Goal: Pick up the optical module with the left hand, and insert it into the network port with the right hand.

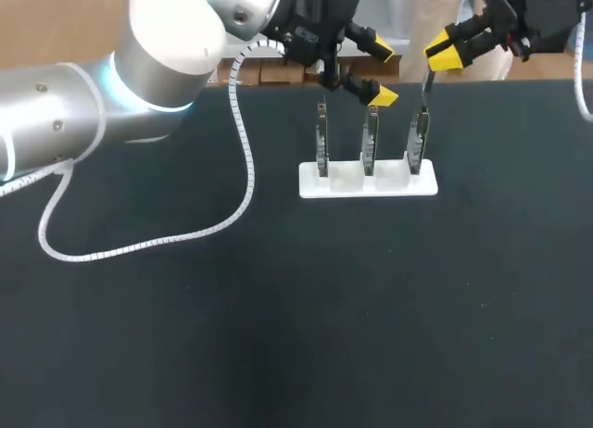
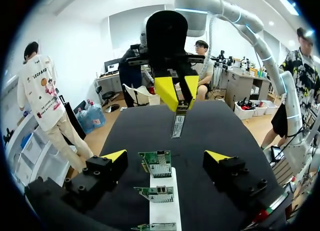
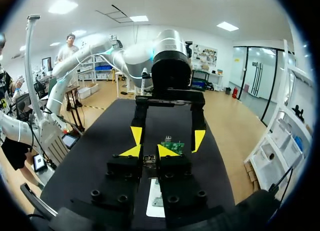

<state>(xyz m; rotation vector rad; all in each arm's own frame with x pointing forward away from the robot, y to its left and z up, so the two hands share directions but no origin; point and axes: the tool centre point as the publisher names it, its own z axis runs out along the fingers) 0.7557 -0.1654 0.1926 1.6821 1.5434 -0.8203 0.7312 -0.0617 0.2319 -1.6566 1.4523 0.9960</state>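
The white holder (image 1: 368, 181) stands at the far middle of the black table (image 1: 278, 335). Three boards stand upright on it in a row: the left board (image 1: 321, 139), the middle board (image 1: 371, 139) and the right board (image 1: 419, 139), with only narrow gaps between them. The left gripper (image 1: 382, 71), fingers spread, hangs just over the middle board and bars the way down from the far side. The left arm (image 1: 56, 113) fills the far-left corner. The right gripper (image 1: 445, 53), clamped on the optical module (image 1: 425, 87), takes the room above the right board. A white coiled cable (image 1: 247, 159) loops across the table's left part. Bare mat spreads wide on the near side of the holder and to its right.
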